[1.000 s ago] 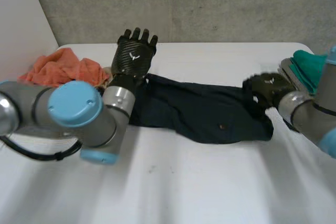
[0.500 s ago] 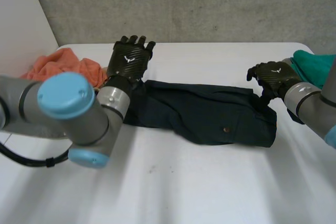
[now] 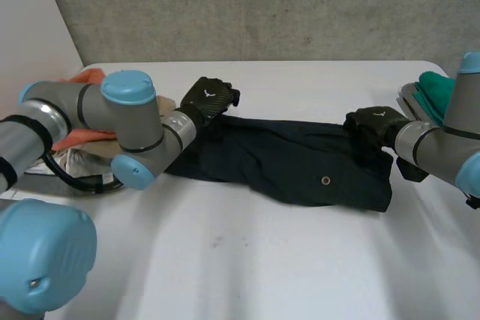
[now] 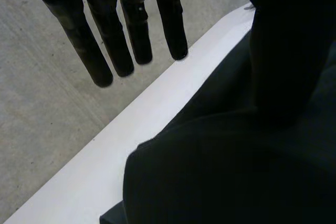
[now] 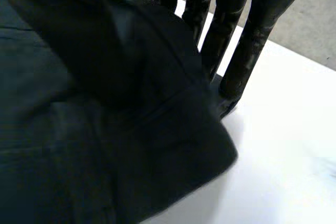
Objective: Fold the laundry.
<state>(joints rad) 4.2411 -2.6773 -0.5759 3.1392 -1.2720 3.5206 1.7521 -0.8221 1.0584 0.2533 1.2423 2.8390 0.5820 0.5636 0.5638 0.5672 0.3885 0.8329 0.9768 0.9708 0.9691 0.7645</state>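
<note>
Lying on the worktop: a dark garment (image 3: 292, 162) is stretched long from side to side over the middle of the white worktop (image 3: 262, 260). It lies mostly flat, and a small round button (image 3: 325, 180) shows near its right end.
Left hand: the left hand (image 3: 206, 99) is at the left end of the dark garment, over its far edge, with the back of the hand turned up.
Left fingers: in the left wrist view the fingers (image 4: 137, 30) are straight and a little spread. They reach out free above the worktop, short of its far edge, and no cloth is between them. The dark garment (image 4: 236, 171) lies below the palm.
Right hand: the right hand (image 3: 373, 121) is at the right end of the dark garment, near its far corner.
Right fingers: in the right wrist view the fingers (image 5: 256, 40) are almost straight and close together, with the tips down at the worktop just behind the cloth's edge. The thumb is on the near side, and a raised fold of the dark garment (image 5: 79, 145) is pinched between thumb and fingers.
Other laundry: an orange cloth (image 3: 88, 76) lies at the far left behind the left arm. A teal cloth (image 3: 439, 88) lies at the far right behind the right arm. Both are apart from the dark garment.
Background: a grey concrete wall (image 3: 262, 5) stands behind the worktop.
</note>
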